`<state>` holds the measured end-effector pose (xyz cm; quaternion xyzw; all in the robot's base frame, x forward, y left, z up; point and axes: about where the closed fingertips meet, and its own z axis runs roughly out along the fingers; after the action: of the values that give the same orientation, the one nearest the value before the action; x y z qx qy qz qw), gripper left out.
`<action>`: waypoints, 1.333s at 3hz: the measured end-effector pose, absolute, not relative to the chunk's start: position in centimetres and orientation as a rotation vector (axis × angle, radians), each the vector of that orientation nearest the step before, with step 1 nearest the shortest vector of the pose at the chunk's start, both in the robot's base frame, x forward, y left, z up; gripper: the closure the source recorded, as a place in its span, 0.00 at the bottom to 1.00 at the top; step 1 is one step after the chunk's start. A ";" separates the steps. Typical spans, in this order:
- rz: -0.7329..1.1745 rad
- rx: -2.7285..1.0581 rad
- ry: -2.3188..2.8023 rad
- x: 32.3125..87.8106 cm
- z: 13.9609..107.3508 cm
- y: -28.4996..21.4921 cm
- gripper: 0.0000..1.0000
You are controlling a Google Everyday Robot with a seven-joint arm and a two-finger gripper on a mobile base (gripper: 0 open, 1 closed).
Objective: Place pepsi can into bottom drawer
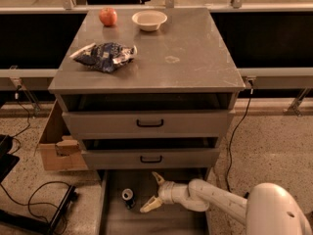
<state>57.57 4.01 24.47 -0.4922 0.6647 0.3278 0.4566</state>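
Observation:
The pepsi can (128, 198) stands upright on the grey floor of the pulled-out bottom drawer (171, 223), near its left side. My gripper (152, 192) is over the drawer, just to the right of the can, with its two pale fingers spread open and nothing between them. The can is apart from the fingers. My white arm reaches in from the lower right.
A blue chip bag (104, 56), a red apple (108, 16) and a white bowl (149, 19) sit on the cabinet top. The two upper drawers (149, 123) have black handles. A cardboard box (56, 146) and cables lie on the floor to the left.

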 end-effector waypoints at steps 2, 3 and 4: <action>0.607 -1.201 1.967 57.8 28.1 -3.1 0.00; 0.621 -1.250 1.959 57.4 28.0 -2.5 0.00; 0.574 -1.369 2.032 55.2 28.0 -4.9 0.00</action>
<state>55.24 -4.89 27.96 -0.5176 0.7684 0.2169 0.3076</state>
